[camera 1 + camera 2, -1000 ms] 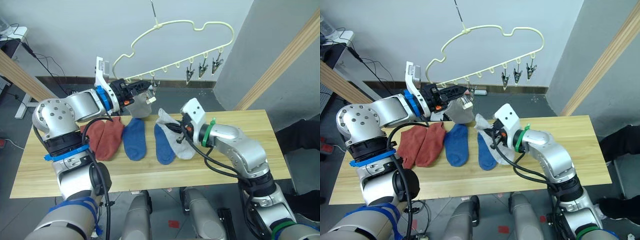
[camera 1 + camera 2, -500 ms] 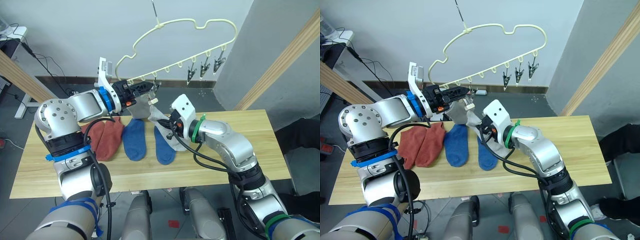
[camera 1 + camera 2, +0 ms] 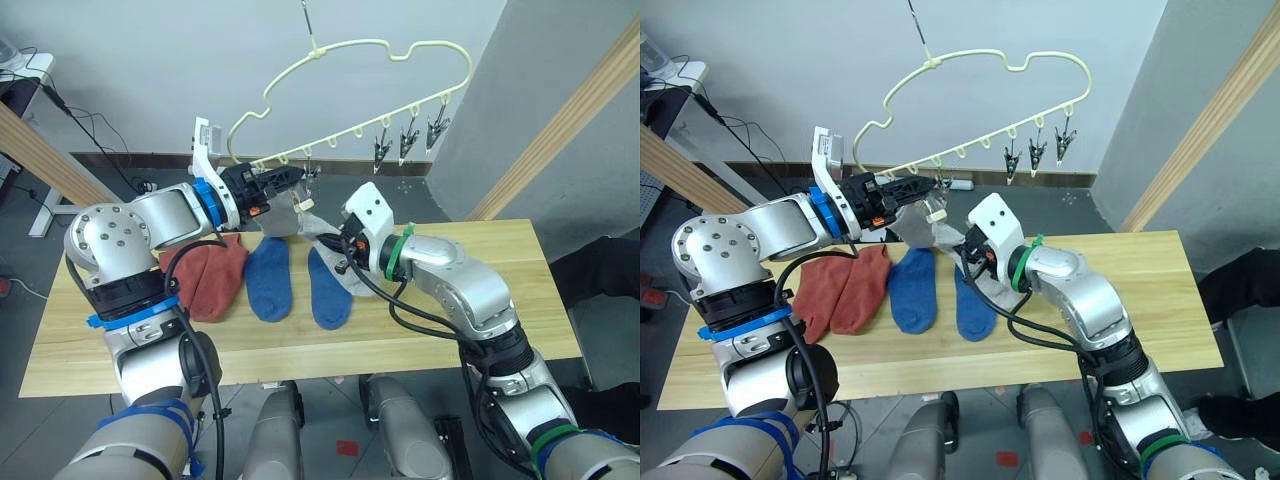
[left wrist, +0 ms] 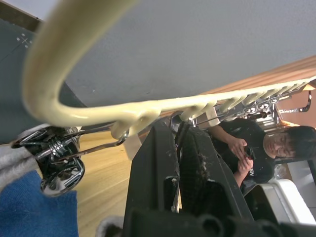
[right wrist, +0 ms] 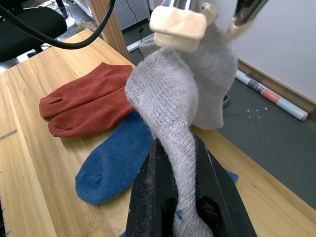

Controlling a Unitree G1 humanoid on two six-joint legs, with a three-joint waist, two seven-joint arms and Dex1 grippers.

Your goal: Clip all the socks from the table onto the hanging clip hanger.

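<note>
Since a second ago we see the right gripper [image 3: 967, 243] has moved only a little, still holding its grey sock [image 5: 170, 96] up near the left gripper [image 3: 300, 178], and the clip hanger [image 3: 360, 90] hangs about as before. In the right wrist view the grey sock runs down between the right fingers [image 5: 148, 197], which pinch it, its free end lifted against the other grey sock [image 3: 283, 215] that hangs at the hanger's bar. The left fingers [image 4: 148, 177] lie pressed close together just under the hanger's bar, beside a silver clip [image 4: 59, 158]; whether they hold a clip we cannot tell. On the tabletop the two rust-red socks [image 3: 205, 278] lie at nine o'clock of the two blue socks [image 3: 270, 278], which lie side by side beneath the raised sock. Three more clips [image 3: 405, 140] hang toward the hanger's two o'clock end.
</note>
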